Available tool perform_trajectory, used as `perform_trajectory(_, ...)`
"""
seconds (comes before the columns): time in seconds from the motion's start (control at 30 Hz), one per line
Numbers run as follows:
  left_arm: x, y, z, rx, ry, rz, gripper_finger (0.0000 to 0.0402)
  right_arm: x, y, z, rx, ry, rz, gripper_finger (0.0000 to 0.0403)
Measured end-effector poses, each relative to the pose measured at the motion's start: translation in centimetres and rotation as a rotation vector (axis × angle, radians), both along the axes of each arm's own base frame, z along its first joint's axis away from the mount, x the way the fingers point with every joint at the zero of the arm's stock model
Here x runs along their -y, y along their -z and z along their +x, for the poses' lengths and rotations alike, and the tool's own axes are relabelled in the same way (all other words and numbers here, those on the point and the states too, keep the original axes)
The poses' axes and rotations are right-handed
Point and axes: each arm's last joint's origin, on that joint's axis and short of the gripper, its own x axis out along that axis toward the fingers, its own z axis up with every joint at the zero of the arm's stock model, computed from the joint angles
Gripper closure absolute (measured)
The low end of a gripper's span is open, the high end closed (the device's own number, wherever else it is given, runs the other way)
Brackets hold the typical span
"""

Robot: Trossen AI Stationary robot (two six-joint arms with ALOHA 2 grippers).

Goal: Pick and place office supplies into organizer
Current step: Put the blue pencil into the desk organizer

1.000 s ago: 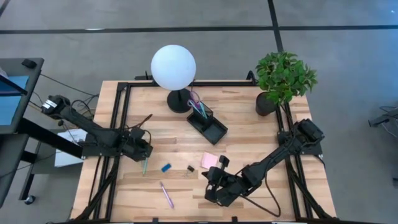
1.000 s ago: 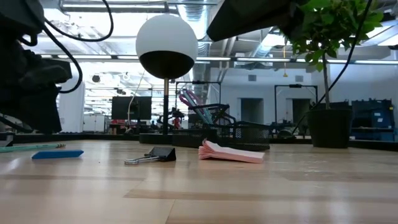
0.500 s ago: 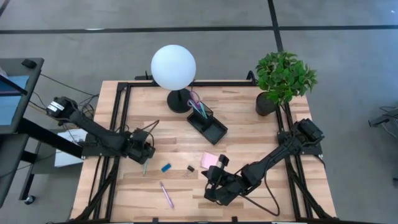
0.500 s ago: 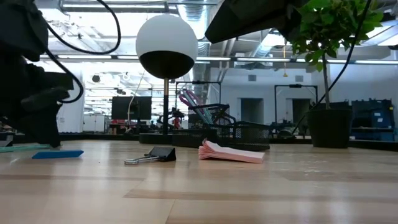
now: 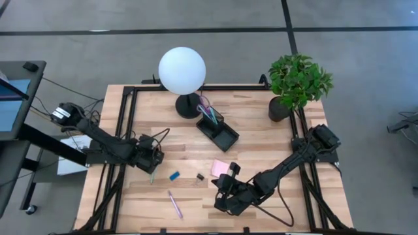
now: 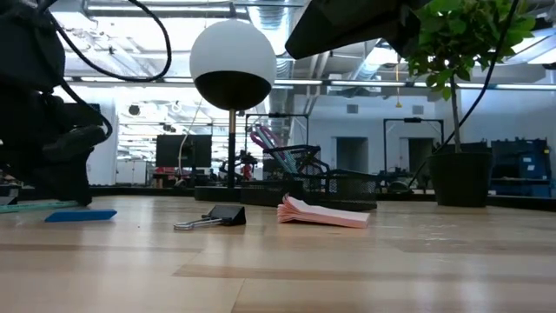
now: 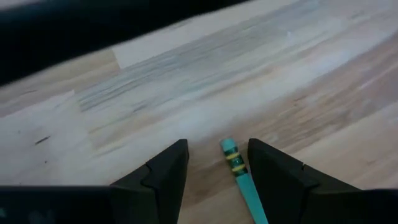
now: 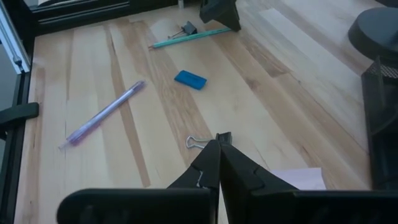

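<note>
A thin teal pen (image 5: 151, 176) lies flat on the wooden table at the left. My left gripper (image 7: 217, 149) is open and low over the pen's far end (image 7: 233, 158), with one finger on either side and neither touching it. My right gripper (image 8: 219, 152) is shut and hangs above the table near the front, to the right of a small black clip (image 8: 198, 142). A blue block (image 5: 174, 175), a purple pen (image 5: 175, 204) and a pink sticky-note pad (image 5: 220, 168) lie between the arms. The black organizer (image 5: 218, 130) stands farther back, with pens and purple handles (image 5: 207, 106) in its cup.
A lamp with a white globe (image 5: 182, 70) and a round black base stands just behind the organizer. A potted plant (image 5: 297, 81) is at the far right corner. Black frame rails (image 5: 127, 124) run along the table's left, right and far sides.
My left gripper has sunk toward the table and tipped more steeply downward, coming down over the teal pen's far end. Its fingers keep the same gap. The pen and the other things have not moved.
</note>
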Motion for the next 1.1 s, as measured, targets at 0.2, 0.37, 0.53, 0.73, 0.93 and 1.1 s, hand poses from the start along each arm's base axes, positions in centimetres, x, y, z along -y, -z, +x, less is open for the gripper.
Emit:
perform_trajectory(0.2,0.0,0.1,-0.1,-0.036,0.013,-0.027,0.0247,0.0,0.0,0.0,0.0,0.0,0.0,0.0403)
perform_trajectory(0.37,0.0,0.1,-0.2,-0.036,-0.008,-0.045,0.0303,0.0,0.0,0.0,-0.001,-0.002,0.001,0.0403)
perform_trajectory(0.53,0.1,0.1,-0.2,-0.024,-0.025,-0.055,0.0375,-0.2,0.0,-0.1,-0.001,-0.006,0.001,0.0403)
perform_trajectory(0.73,0.1,0.1,0.0,0.002,-0.018,-0.039,0.0393,-0.2,0.0,-0.2,-0.002,-0.009,0.001,0.0403)
perform_trajectory(0.93,0.1,0.1,0.2,0.026,-0.009,-0.03,0.0398,-0.2,0.1,-0.2,-0.01,-0.01,-0.003,0.0403)
perform_trajectory(1.1,0.9,-0.3,1.8,0.194,0.078,-0.008,0.04,-0.2,0.1,-0.2,-0.008,-0.007,-0.005,0.0403)
